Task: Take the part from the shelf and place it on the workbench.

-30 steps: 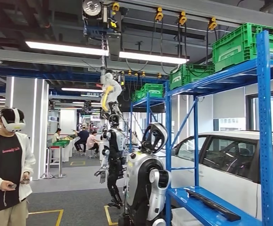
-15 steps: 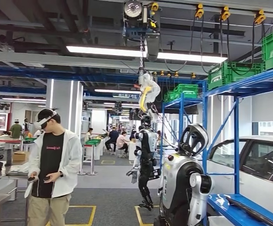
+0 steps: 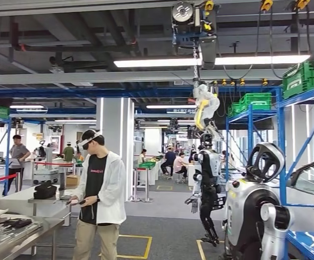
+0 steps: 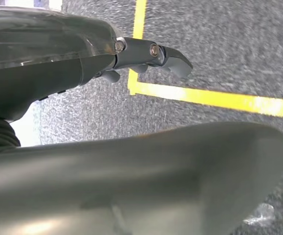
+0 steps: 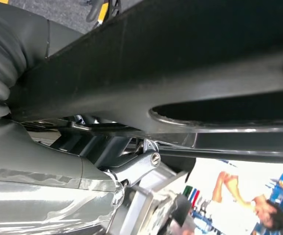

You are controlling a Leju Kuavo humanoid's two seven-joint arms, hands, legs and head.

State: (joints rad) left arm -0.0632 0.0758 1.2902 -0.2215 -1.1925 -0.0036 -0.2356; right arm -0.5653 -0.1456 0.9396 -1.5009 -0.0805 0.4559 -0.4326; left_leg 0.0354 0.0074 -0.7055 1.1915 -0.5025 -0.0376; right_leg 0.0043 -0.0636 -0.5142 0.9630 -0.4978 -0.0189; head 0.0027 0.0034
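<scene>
Head view has swung left since 1.0 s ago, so the robot is turning. Workbench (image 3: 12, 234) now enters at lower left; person (image 3: 97, 200) is mid-frame; shelf (image 3: 284, 146) has slid to the right edge. Left hand (image 4: 147, 51) hangs over the floor, fingers straight and empty. Right hand (image 5: 132, 171) appears to grip the long dark part (image 5: 206, 63), though the contact is obscured. Judged: carry phase, placement pending.

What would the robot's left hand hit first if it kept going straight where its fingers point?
Probably the floor: in the left wrist view the left hand points down at grey carpet near a yellow floor line, with nothing in between. Depth is unclear.
</scene>
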